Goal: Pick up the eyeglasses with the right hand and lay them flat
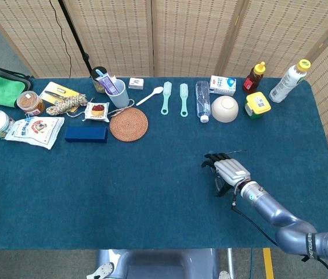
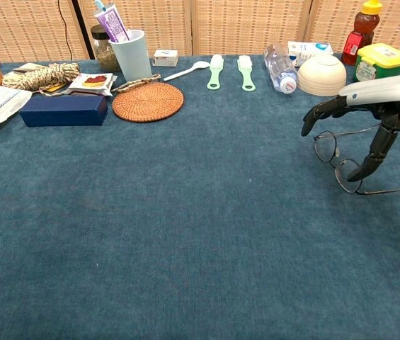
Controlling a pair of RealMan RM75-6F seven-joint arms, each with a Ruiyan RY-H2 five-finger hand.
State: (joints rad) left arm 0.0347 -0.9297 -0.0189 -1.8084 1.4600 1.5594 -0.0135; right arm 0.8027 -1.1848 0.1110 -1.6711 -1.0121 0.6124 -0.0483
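While the fingers (image 2: 320, 112) of the right hand (image 2: 369, 106) are seen spread apart and arched downward in the chest view, nothing is held in them. The long fingers reach forward and left, their tips raised off the cloth, just above and left of the eyeglasses (image 2: 341, 157). A lower digit is angled down, its tip at or close to the nearer lens; contact cannot be told. The eyeglasses lie on the blue cloth (image 2: 185, 212) beneath the hand, lenses toward the left, one temple arm stretched out to the right along the cloth, the other raised under the palm.

From the head view the right hand (image 1: 227, 172) is seen over the eyeglasses (image 1: 218, 186), most of the frame hidden by it; only part of a lens shows at its lower left edge and a thin temple end at its upper right. The grey forearm (image 1: 274, 210) runs back toward the lower right corner.

Well apart, along the far edge, a white bowl (image 2: 321, 74), a clear bottle (image 2: 280, 68), two green brushes (image 2: 215, 71) and a woven coaster (image 2: 147, 102) are set. Of the left hand only fingertips are shown, at the left edge of the head view.
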